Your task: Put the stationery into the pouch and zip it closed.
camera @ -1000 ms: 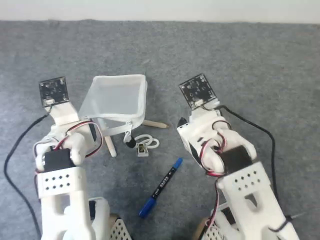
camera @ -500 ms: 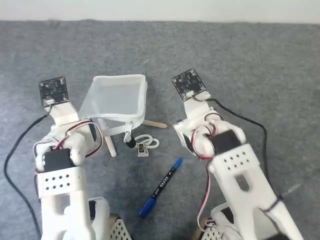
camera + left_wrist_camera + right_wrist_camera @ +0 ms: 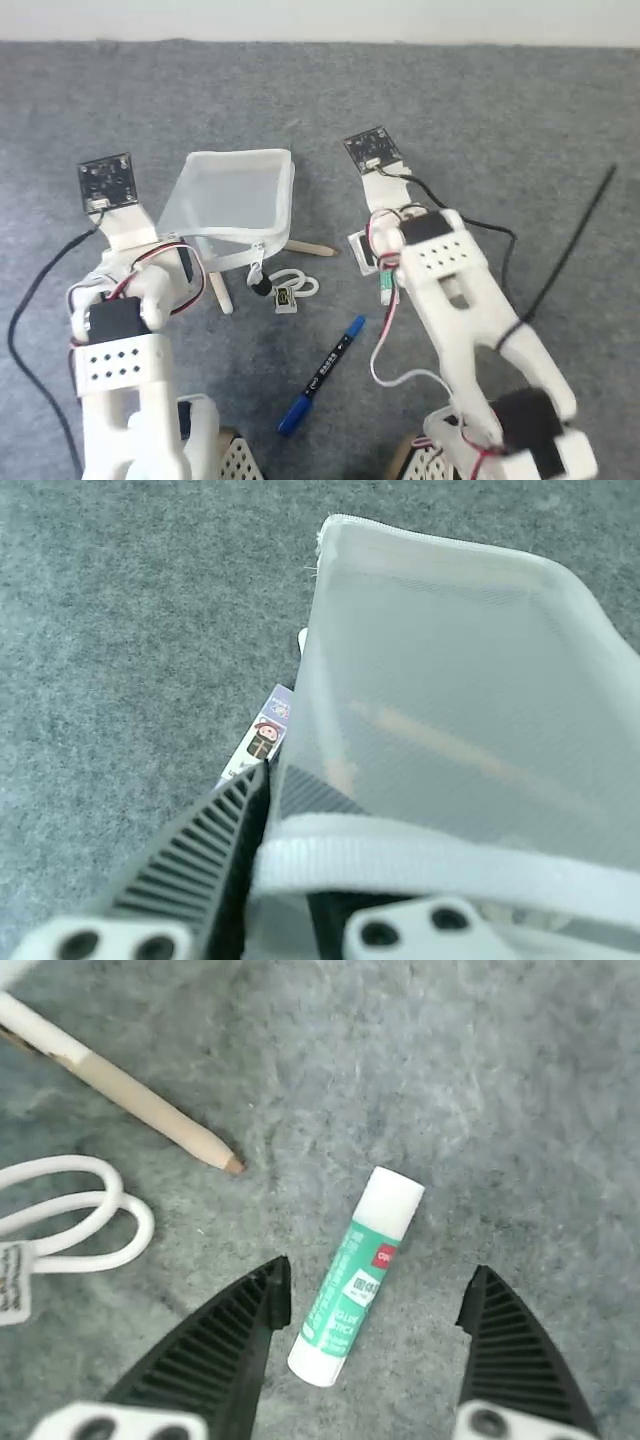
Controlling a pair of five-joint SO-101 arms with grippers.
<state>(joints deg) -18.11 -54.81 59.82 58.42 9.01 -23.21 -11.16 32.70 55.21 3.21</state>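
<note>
Clamps the pouch (image 3: 450, 680) by its zip band with the left claw (image 3: 285, 850), pinched tight on the white webbing. Holds that end just off the left arm's front, with the mesh body slanting down from the claw and stretching away from the arm.

Shows a pencil (image 3: 310, 248) through the mesh as a pale bar; cannot tell whether inside or underneath. Seen from above, pokes its tip out past the pouch's right-hand corner.

Hangs the right claw (image 3: 377, 1272) over the glue (image 3: 355, 1280), spread wide, one jaw on either side and both clear of the tube. Grips nothing. Finds the glue flat on the mat, near the pencil tip but apart from it, and well apart from the pouch.

Just beside the pouch's zip corner: a white cord loop (image 3: 290, 285) with a small tag, touching neither pencil nor glue.

Next to the left claw: a pale stick (image 3: 220, 290), slanting from the zip band toward the arm's base.

Between the two arms, nearer their bases: a blue pen (image 3: 322, 375), slanted, well apart from the pouch and from both claws.

Pen, glue, loop and stick all outside the pouch.
</note>
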